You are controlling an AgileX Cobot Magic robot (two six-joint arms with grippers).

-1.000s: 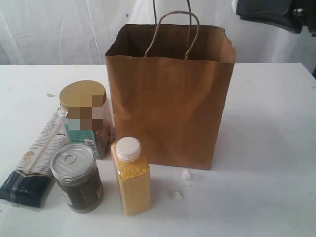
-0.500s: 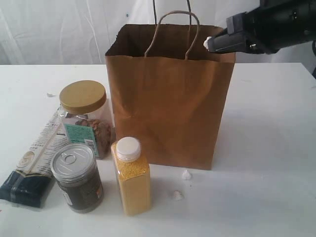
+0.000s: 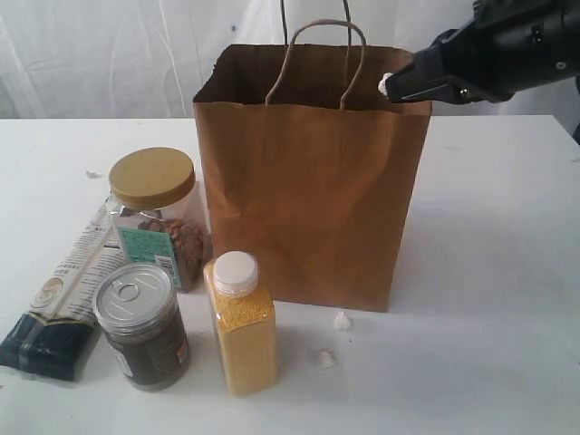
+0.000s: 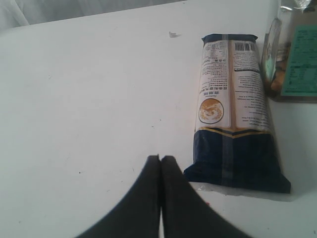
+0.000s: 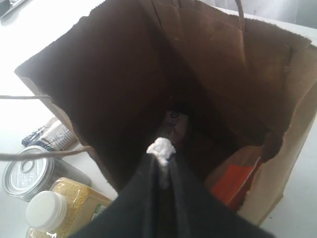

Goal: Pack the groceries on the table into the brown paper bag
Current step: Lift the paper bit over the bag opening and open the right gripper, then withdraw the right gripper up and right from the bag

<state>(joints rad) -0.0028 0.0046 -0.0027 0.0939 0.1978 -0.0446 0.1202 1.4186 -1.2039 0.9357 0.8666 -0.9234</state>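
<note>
The brown paper bag stands open on the white table. To its left stand a tan-lidded clear jar, a silver-lidded dark jar and a white-capped yellow bottle. The long white-and-navy packet lies flat beside them. My right gripper hovers over the bag's right rim, shut on a small white lump. Inside the bag leans the orange-labelled pouch. My left gripper is shut and empty, low over the table beside the packet.
Two small white scraps lie on the table in front of the bag. The bag's twisted handles stick up near my right gripper. A pale curtain hangs behind the table.
My right arm came in from the upper right and now sits over the bag's right rim, tip angled down. The groceries and the bag have not moved.
</note>
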